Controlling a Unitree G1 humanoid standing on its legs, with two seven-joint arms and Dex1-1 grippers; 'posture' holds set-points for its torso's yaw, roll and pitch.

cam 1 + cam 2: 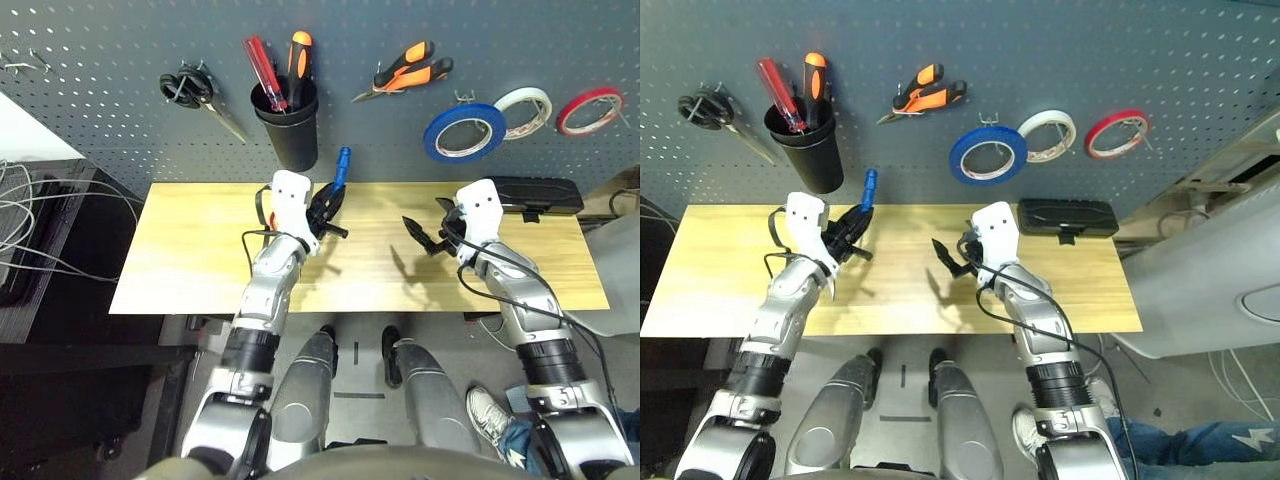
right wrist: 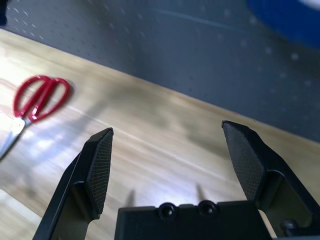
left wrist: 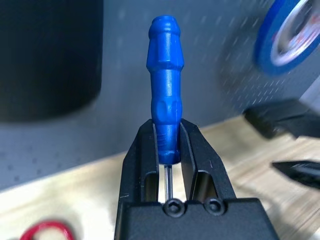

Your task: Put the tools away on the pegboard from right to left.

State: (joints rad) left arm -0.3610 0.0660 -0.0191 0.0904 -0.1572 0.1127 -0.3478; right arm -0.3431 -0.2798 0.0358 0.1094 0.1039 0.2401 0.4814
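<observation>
My left gripper (image 1: 328,206) is shut on a small blue-handled screwdriver (image 1: 342,166), its handle pointing up toward the pegboard (image 1: 100,120) just right of the black cup (image 1: 286,128). In the left wrist view the fingers (image 3: 142,150) clamp the handle's lower end (image 3: 165,90). My right gripper (image 1: 424,233) hovers open over the middle of the wooden table (image 1: 200,262), holding nothing. Orange-and-black pliers (image 1: 408,70) and the blue tape ring (image 1: 463,132) hang on the pegboard. Red-handled scissors (image 2: 37,97) lie on the table, mostly hidden behind my left arm in the eye views.
Black-handled scissors (image 1: 190,90) hang left of the cup, which holds a red and an orange screwdriver. White (image 1: 524,110) and red (image 1: 590,110) tape rings hang at the right. A black case (image 1: 535,194) lies at the table's back right. Cables lie off to the left.
</observation>
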